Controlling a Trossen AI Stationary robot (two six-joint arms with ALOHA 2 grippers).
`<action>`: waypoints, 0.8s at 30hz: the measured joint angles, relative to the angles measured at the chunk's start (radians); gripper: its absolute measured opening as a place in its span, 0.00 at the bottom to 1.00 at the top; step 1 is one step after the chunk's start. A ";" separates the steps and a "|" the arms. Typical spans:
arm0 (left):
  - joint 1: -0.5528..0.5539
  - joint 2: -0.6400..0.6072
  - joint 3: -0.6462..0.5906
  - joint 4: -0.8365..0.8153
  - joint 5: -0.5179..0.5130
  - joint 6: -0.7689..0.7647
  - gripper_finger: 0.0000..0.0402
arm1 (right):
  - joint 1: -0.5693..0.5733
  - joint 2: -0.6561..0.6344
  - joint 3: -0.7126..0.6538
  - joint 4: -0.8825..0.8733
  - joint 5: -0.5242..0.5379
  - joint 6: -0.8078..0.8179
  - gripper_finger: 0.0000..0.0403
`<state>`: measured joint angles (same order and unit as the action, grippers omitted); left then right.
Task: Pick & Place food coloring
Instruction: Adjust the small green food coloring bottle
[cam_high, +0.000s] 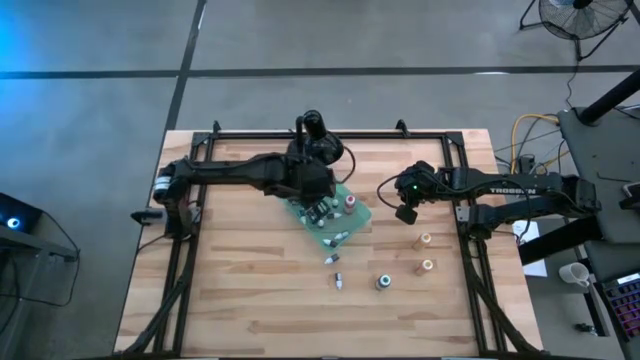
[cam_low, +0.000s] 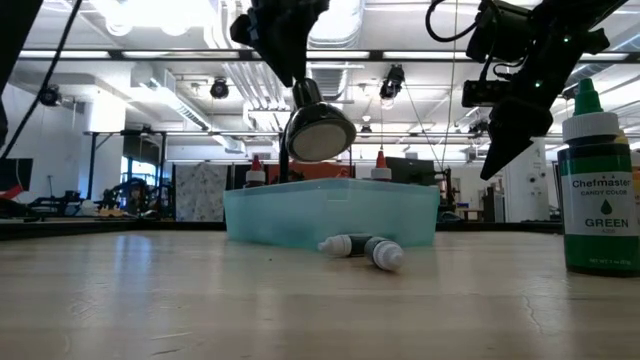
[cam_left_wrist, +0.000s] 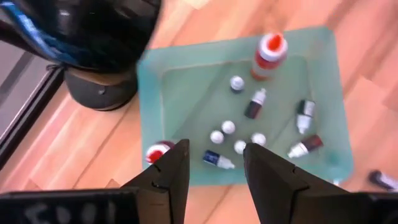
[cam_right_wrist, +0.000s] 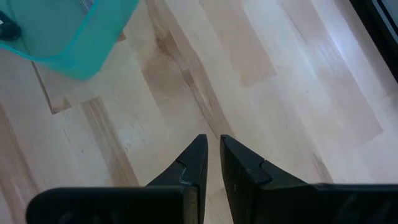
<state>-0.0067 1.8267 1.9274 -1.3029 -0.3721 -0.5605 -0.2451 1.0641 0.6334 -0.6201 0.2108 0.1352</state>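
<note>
Our left gripper (cam_left_wrist: 211, 168) hovers released above the tray (cam_left_wrist: 155, 93), picking among bottles (cam_left_wrist: 249, 134); right gripper (cam_right_wrist: 212, 158), nearly clenched and empty, waits aside.

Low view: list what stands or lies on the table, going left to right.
Translucent teal plastic tray → two small dropper bottles lying on their sides in front of it → upright dark green Chefmaster bottle with a green cap.

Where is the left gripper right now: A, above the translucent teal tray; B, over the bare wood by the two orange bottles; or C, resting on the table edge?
A: the left gripper hangs open over the translucent teal tray holding small dropper bottles.
</note>
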 joint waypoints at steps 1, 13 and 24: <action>-0.012 0.000 0.000 -0.006 0.000 0.001 0.31 | 0.000 0.000 0.000 0.000 0.000 0.000 0.09; -0.145 0.000 -0.077 -0.059 0.074 0.026 0.31 | 0.000 0.000 0.000 0.003 0.000 0.003 0.09; -0.346 0.000 -0.304 0.096 0.123 0.061 0.31 | 0.000 0.000 0.000 0.002 0.000 0.003 0.09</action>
<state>-0.3523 1.8271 1.6236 -1.2072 -0.2495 -0.4994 -0.2451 1.0641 0.6334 -0.6182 0.2104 0.1384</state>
